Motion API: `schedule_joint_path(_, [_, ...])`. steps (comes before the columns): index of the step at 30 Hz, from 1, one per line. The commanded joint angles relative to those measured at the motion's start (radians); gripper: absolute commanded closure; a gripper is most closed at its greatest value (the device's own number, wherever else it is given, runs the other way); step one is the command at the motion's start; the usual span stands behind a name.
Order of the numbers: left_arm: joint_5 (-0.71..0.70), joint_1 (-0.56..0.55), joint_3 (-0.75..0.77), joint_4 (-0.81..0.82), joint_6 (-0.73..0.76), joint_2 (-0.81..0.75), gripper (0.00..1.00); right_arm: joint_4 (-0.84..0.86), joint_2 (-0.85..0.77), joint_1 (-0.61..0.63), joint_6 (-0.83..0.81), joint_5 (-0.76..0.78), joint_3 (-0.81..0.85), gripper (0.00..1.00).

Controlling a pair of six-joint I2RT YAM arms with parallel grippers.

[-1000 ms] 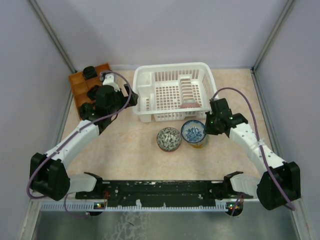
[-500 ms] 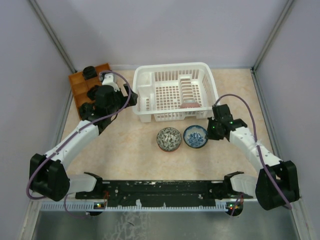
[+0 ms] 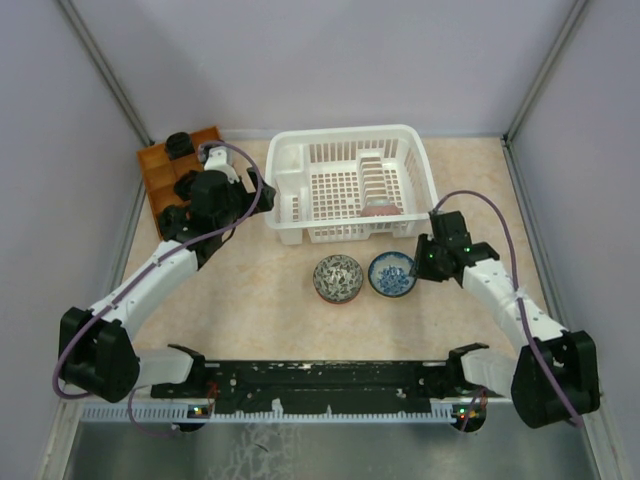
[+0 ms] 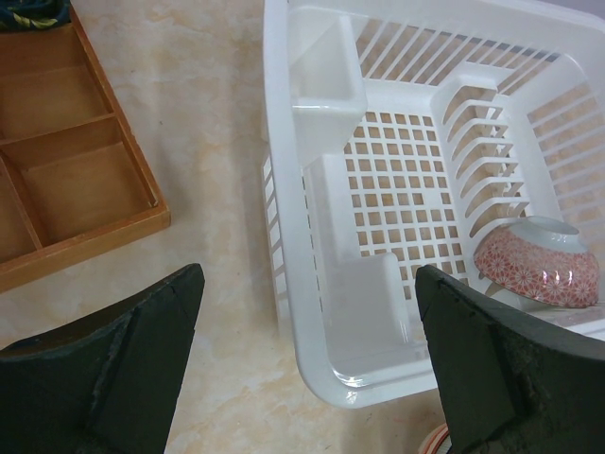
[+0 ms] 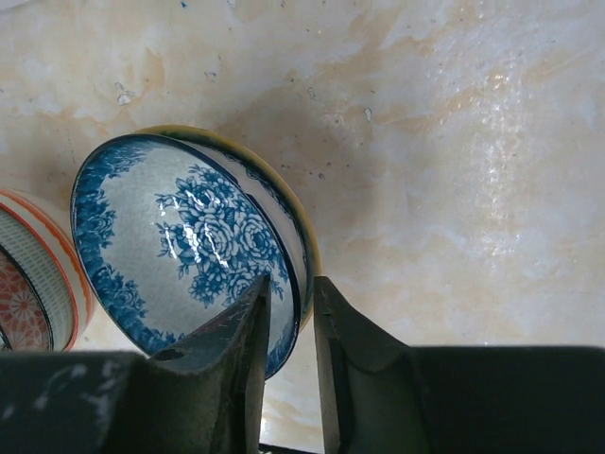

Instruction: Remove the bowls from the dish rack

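The white dish rack stands at the back middle of the table. An orange-red patterned bowl lies tilted at its near right side; it also shows in the left wrist view. A blue floral bowl in a yellow-rimmed one and a dark grey-and-white bowl sit side by side on the table in front of the rack. My right gripper is opening on the blue bowl's right rim, one finger inside and one outside. My left gripper is open and empty above the rack's near left corner.
An orange-brown compartment tray with small dark items lies at the back left, beside my left arm; its wooden compartments show in the left wrist view. The grey bowl's striped outer wall touches the left edge of the right wrist view.
My right gripper has lowered the blue bowl from a tilted hold down into a yellow-rimmed bowl beside the grey bowl. The left arm has not moved.
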Motion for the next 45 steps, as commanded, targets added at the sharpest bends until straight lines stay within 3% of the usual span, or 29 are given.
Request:
schedule_joint_path(1, [-0.011, -0.005, 0.020, 0.002, 0.008, -0.016, 0.01, 0.034, -0.044, -0.012, 0.001, -0.020, 0.028, 0.71])
schedule_joint_path(4, [-0.011, -0.006, 0.022, 0.002, 0.008, -0.013, 0.01, 0.015, -0.053, -0.011, -0.001, -0.016, 0.049, 0.62])
schedule_joint_path(11, [-0.011, -0.005, 0.022, 0.004, 0.006, -0.009, 0.01, -0.100, -0.143, -0.012, -0.027, 0.061, 0.152, 0.56])
schedule_joint_path(19, [-0.003, -0.006, 0.026, 0.007, -0.001, 0.002, 0.01, -0.125, -0.180, -0.012, -0.146, 0.077, 0.306, 0.32])
schedule_joint_path(23, [0.000, -0.005, 0.031, 0.007, -0.002, 0.006, 0.01, -0.104, -0.065, -0.009, -0.182, 0.064, 0.437, 0.28])
schedule_joint_path(35, [0.005, -0.006, 0.060, -0.014, 0.017, 0.054, 0.01, -0.183, 0.556, 0.084, -0.264, 0.213, 0.981, 0.18])
schedule_joint_path(45, [-0.015, -0.006, 0.071, -0.006, 0.033, 0.114, 0.01, -0.113, 0.804, 0.138, -0.257, 0.257, 1.080, 0.11])
